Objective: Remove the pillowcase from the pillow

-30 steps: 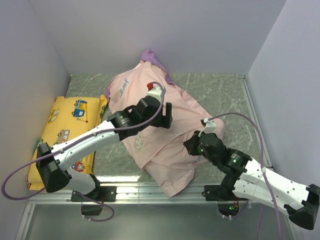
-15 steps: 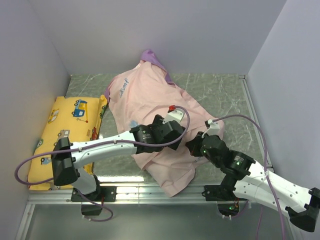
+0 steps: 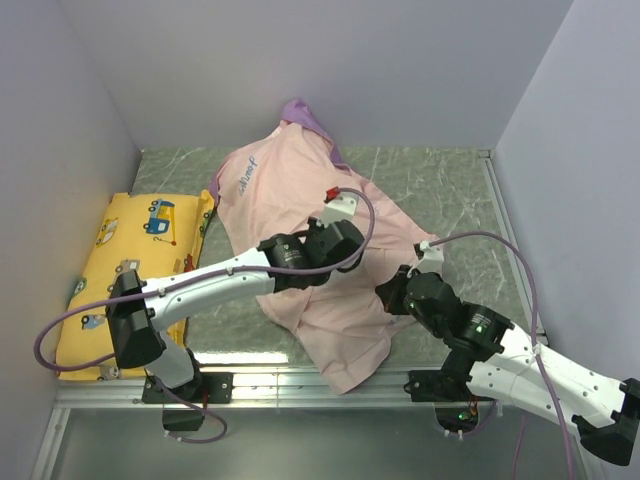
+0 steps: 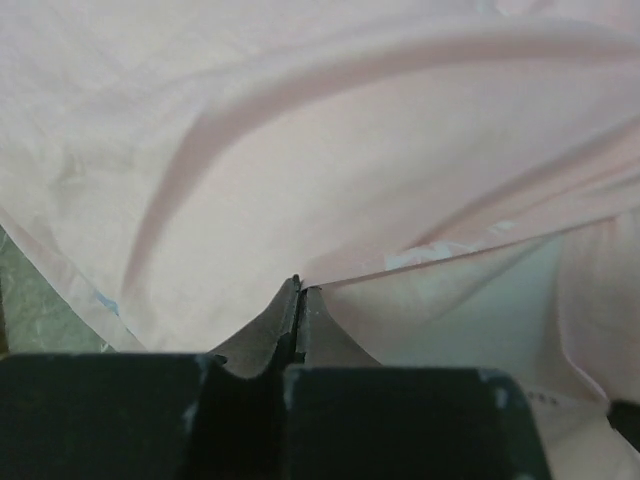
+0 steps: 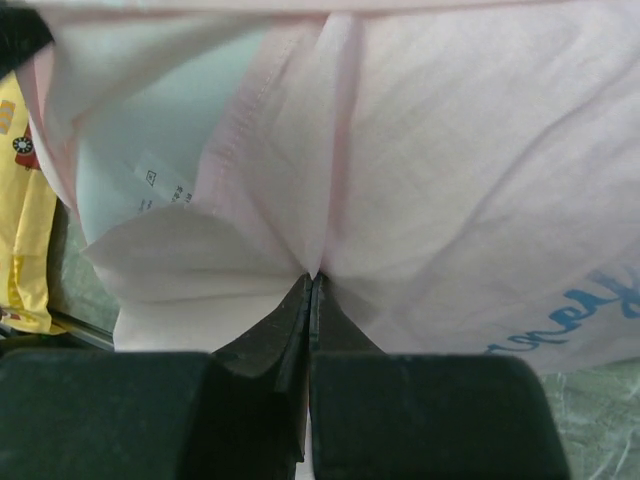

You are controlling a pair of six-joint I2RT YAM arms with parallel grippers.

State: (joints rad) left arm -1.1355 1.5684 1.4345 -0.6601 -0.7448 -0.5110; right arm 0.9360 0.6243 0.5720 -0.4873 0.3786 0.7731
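The pillowcase [image 3: 300, 215] lies inside out, pale pink, over the middle of the table, with a purple tip [image 3: 300, 113] at the back. The white pillow [image 5: 150, 120] shows inside its opening, with a printed tag; it also appears beside the hem in the left wrist view [image 4: 480, 325]. In the top view the pillow is covered. My left gripper [image 4: 300, 285] is shut on the pillowcase hem near the middle [image 3: 343, 256]. My right gripper [image 5: 312, 273] is shut on a gathered pinch of the pillowcase at its near right side [image 3: 392, 292].
A yellow cushion with cartoon vehicles [image 3: 130, 265] lies along the left wall and shows at the left edge of the right wrist view [image 5: 22, 200]. Grey walls close in the marbled table [image 3: 440, 185] on three sides. A metal rail [image 3: 300, 385] runs along the near edge.
My left gripper came down a little over the pillowcase's middle and closed on the hem. The right gripper kept its pinch and shifted slightly.
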